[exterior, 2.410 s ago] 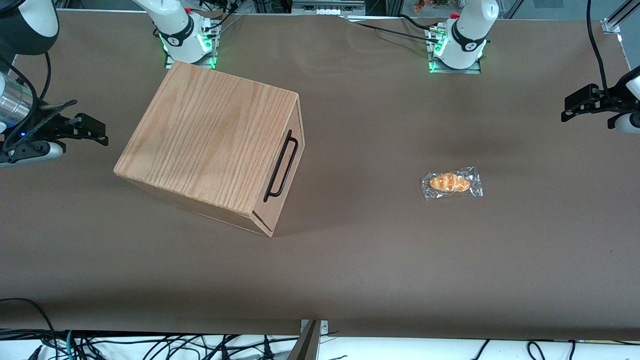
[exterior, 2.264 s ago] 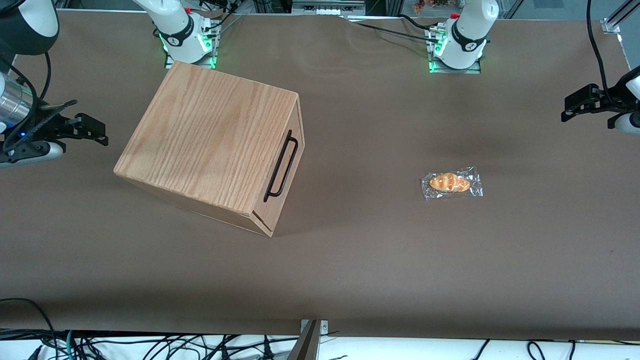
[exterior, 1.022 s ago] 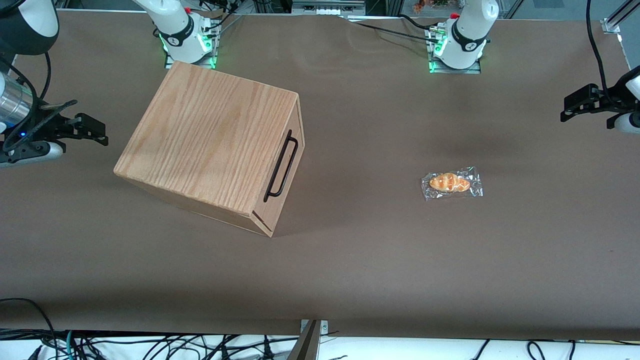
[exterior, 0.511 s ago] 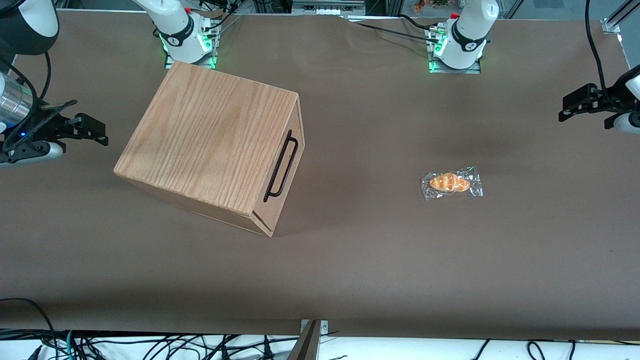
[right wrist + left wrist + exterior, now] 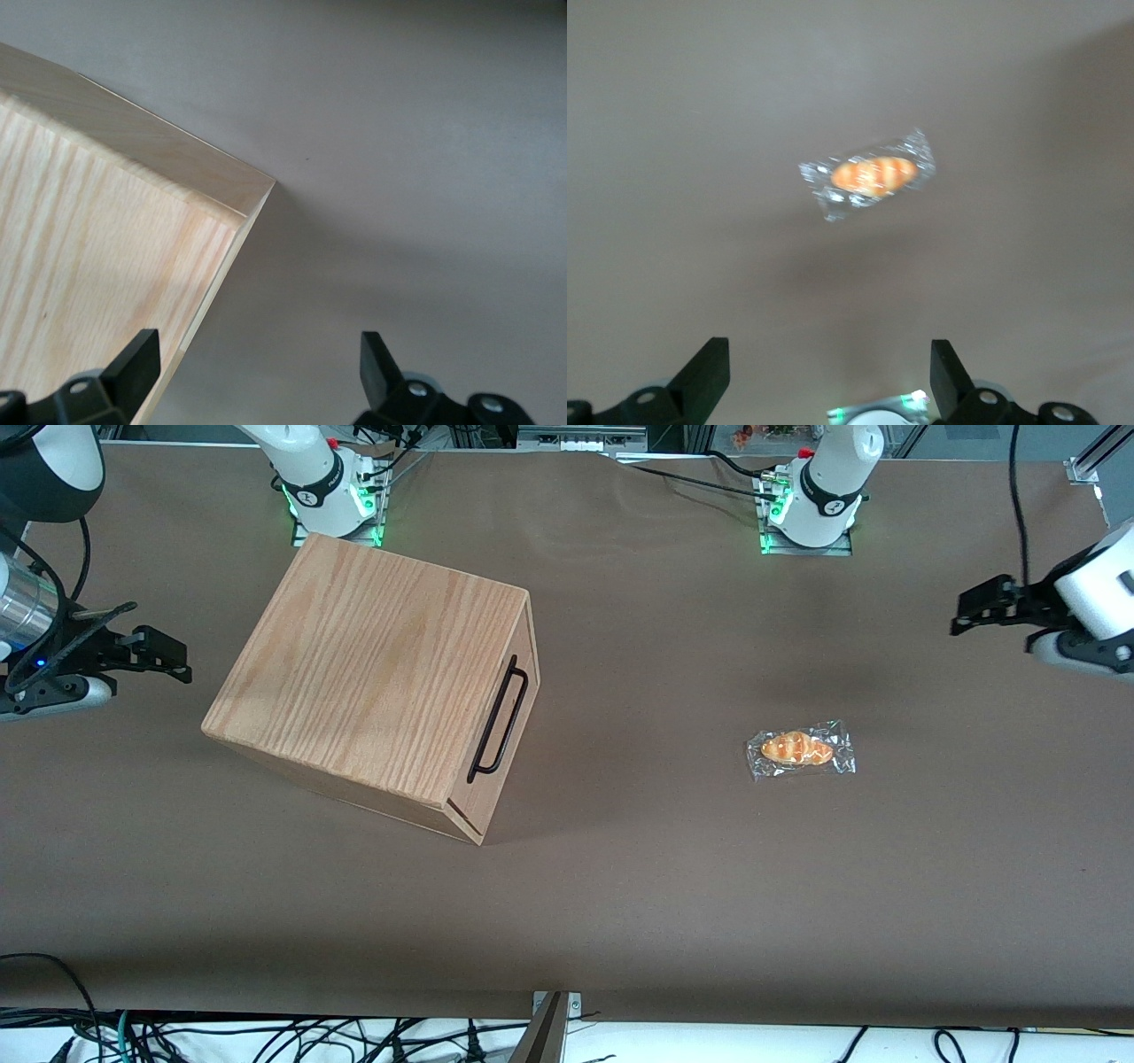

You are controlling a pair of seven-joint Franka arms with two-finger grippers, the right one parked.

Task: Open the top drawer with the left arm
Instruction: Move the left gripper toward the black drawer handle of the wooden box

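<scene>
The brown desk [image 5: 620,886] is spread under everything. On it, toward the parked arm's end, the oak-grain cabinet [image 5: 372,673] is set at an angle, its front turned toward the working arm's end and slightly toward the front camera. The top drawer [image 5: 509,717] is seen fully shut, its face flush with the cabinet's front edge.

The left arm [image 5: 1094,593] is held above the desk at the working arm's end, well apart from the cabinet. Its gripper [image 5: 974,611] is pointed almost straight down at the desk, and its fingers [image 5: 709,372] are seen spread wide with nothing between them.

A wrapped bread roll [image 5: 800,749] lies on the desk between the gripper and the cabinet, nearer to the gripper and nearer to the front camera than it.

The thin black bar handle [image 5: 498,719] is mounted across the drawer face, its long axis running level along the front. The drawer's pull line is judged to run from the cabinet toward the gripper, so the bar would be met broadside.
</scene>
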